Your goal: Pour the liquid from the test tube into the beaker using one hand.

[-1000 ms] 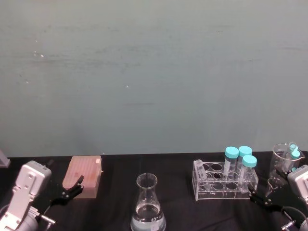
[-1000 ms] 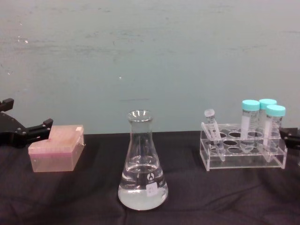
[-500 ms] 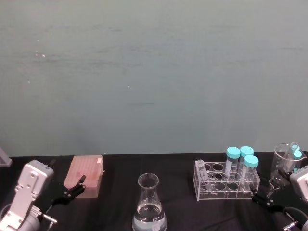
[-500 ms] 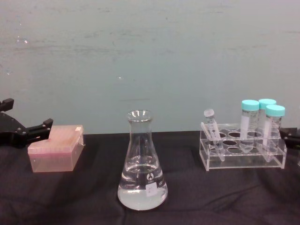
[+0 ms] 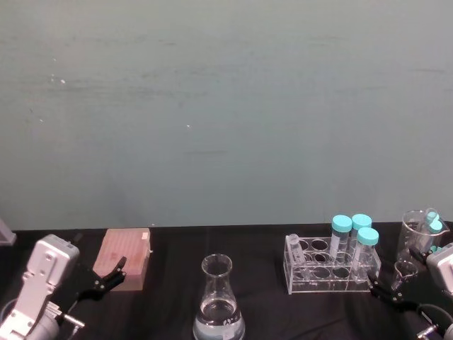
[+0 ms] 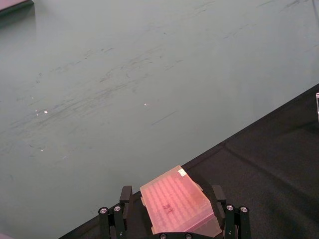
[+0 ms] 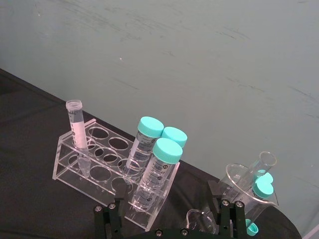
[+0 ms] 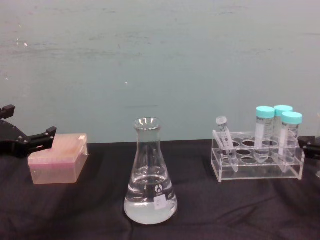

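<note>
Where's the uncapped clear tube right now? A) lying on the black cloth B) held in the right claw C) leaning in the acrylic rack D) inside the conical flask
C: the small uncapped clear plastic tube leans in an end hole of the clear acrylic rack, on the side toward the tall glass conical flask.

Nothing legible anywhere. On the beaker (image 8: 150,170), a round logo (image 8: 158,189) above a small white label (image 8: 160,201), both too small to read. On the test tube (image 7: 77,132) and the capped tubes (image 7: 158,169), fine print, unreadable. On the pink box (image 6: 177,206) lid, a dark scrawl, undecipherable.
</note>
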Controlling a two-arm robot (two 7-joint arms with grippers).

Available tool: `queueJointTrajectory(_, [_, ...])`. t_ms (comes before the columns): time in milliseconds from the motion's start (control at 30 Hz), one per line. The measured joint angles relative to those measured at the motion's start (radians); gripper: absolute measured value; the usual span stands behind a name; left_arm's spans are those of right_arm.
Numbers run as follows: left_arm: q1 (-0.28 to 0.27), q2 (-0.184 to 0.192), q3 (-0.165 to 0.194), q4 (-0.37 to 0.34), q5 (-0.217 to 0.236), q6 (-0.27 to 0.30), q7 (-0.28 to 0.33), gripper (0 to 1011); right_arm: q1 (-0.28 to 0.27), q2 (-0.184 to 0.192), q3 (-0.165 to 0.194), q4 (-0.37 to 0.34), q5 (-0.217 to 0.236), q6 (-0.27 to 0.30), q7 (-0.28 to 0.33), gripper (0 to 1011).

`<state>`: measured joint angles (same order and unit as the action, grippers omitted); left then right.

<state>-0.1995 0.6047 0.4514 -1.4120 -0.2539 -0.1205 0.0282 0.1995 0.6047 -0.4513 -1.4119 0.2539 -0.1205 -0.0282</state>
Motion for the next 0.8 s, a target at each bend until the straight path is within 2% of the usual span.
queueJointTrajectory(300, [0.000,0.000,0.000,0.000,0.000,0.000,0.000,1000,0.000,0.000,0.000,0.000,-0.001,-0.001,0.001,1003])
queueJointTrajectory(433, [0.000,0.000,0.000,0.000,0.000,0.000,0.000,1000,0.007,-0.002,0.000,0.010,-0.015,-0.031,0.040,1003])
queueJointTrajectory(800, [0.000,0.000,0.000,0.000,0.000,0.000,0.000,1000,0.029,-0.021,0.007,0.025,-0.025,-0.069,0.121,1003])
